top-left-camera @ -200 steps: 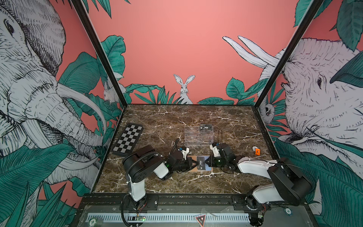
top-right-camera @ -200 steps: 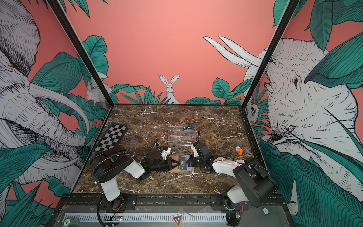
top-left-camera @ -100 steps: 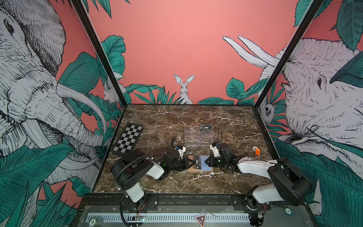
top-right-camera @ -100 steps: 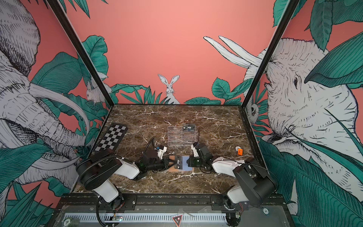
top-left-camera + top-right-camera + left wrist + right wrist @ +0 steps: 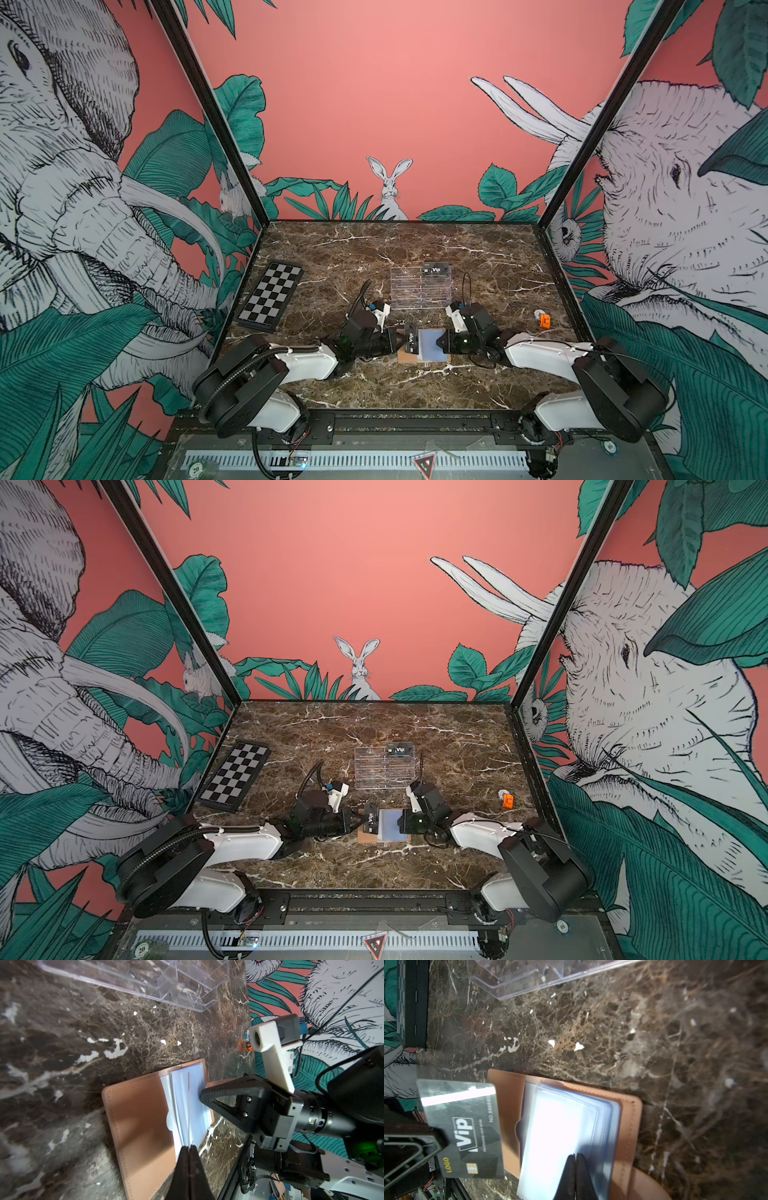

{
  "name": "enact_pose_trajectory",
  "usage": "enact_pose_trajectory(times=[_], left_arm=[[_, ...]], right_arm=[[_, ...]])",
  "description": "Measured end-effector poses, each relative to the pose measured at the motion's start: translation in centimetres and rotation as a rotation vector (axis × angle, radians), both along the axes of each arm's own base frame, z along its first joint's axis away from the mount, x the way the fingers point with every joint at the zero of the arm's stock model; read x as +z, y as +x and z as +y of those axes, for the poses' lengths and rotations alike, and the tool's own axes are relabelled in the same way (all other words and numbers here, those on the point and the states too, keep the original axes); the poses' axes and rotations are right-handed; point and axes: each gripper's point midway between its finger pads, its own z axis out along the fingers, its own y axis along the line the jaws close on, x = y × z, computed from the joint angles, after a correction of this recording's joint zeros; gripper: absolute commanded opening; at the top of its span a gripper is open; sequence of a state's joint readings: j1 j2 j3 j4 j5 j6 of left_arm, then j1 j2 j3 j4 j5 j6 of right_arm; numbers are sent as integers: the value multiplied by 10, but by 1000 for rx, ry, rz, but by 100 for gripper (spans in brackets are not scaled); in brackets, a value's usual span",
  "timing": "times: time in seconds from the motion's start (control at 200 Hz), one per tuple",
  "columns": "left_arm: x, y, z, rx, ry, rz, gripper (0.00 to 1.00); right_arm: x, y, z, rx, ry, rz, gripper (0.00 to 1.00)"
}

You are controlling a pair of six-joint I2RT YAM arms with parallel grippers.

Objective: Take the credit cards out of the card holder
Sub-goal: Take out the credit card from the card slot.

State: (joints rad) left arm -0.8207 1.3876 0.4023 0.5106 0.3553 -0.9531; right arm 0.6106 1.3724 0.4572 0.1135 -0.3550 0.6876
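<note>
The credit card (image 5: 465, 1126), black with white "Vip" lettering, is sitting pinched at one long edge between the closed jaws of the left gripper (image 5: 401, 338). It is out of the sleeves and lying over the bare tan flap of the card holder (image 5: 629, 1126), just beyond that gripper's tips. Whether its far edge is touching the flap cannot be told. In the left wrist view the card is showing only as a thin edge running out from the fingertips (image 5: 194, 1153).

The card holder is lying open and flat on the marble table (image 5: 374, 257), directly between the two grippers. The right gripper (image 5: 575, 1156) is facing the left one across it, its tips pinching the clear sleeves (image 5: 560, 1126) on the side of the holder nearest it.

Beyond both grippers, farther from the robot, an acrylic stand (image 5: 419, 291) is standing close to the holder but apart from it, carrying a second card (image 5: 435, 269) on its top tier. A chequered board (image 5: 272, 301) is lying well out past the left gripper, and a small orange piece (image 5: 545, 320) is lying out past the right one.
</note>
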Motion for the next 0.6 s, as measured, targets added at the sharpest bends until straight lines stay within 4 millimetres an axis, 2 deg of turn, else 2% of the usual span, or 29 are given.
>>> enact_pose_trajectory(times=[0.165, 0.285, 0.47, 0.6], left_arm=[[11, 2, -2, -47, 42, -60, 0], [22, 2, -4, -90, 66, -117, 0], [51, 3, -1, -155, 121, -242, 0], [76, 4, 5, -191, 163, -350, 0]], right_arm=[[13, 3, 1, 0, 18, -42, 7], [25, 6, 2, 7, 35, -85, 16], [38, 8, -3, 26, 7, -148, 43], [62, 15, -7, 44, -15, -245, 61]])
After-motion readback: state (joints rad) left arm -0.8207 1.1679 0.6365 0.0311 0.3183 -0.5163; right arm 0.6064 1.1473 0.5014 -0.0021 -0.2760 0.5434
